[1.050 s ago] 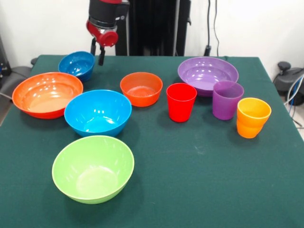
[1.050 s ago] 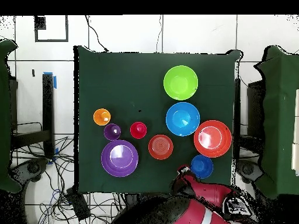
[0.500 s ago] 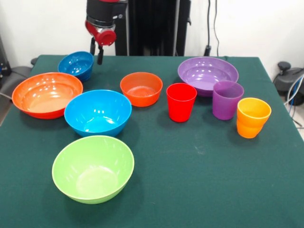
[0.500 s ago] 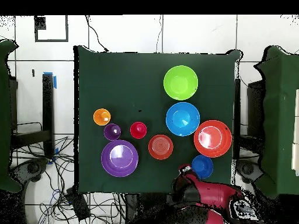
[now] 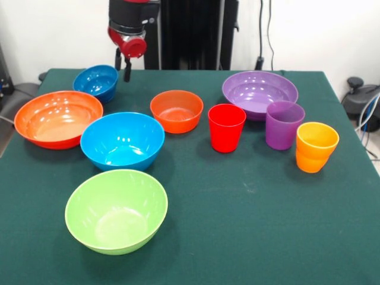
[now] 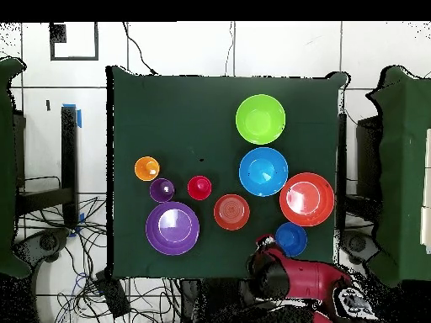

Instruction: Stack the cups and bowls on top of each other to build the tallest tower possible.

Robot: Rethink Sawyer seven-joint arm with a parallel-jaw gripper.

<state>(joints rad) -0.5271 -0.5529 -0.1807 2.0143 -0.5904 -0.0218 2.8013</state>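
Observation:
All bowls and cups are on the green cloth, none stacked. My gripper (image 5: pixel 122 66) hangs open and empty just right of the dark blue bowl (image 5: pixel 96 81), above its rim; from overhead the gripper (image 6: pixel 265 246) sits left of that bowl (image 6: pixel 291 239). Near it are the wide orange-red bowl (image 5: pixel 58 117), light blue bowl (image 5: pixel 122 141), lime green bowl (image 5: pixel 116 211) and small orange bowl (image 5: pixel 176 110). The wide purple bowl (image 5: pixel 259 92) stands behind the red cup (image 5: pixel 226 127), purple cup (image 5: pixel 284 124) and orange cup (image 5: pixel 316 146).
The table's far edge (image 5: pixel 178 70) runs right behind the gripper and the dark blue bowl. Green cloth (image 5: pixel 267 225) stretches in front of the cups. Cables and a black stand lie off the table's side (image 6: pixel 76 252).
The gripper has stayed almost still beside the dark blue bowl. No bowl or cup has moved.

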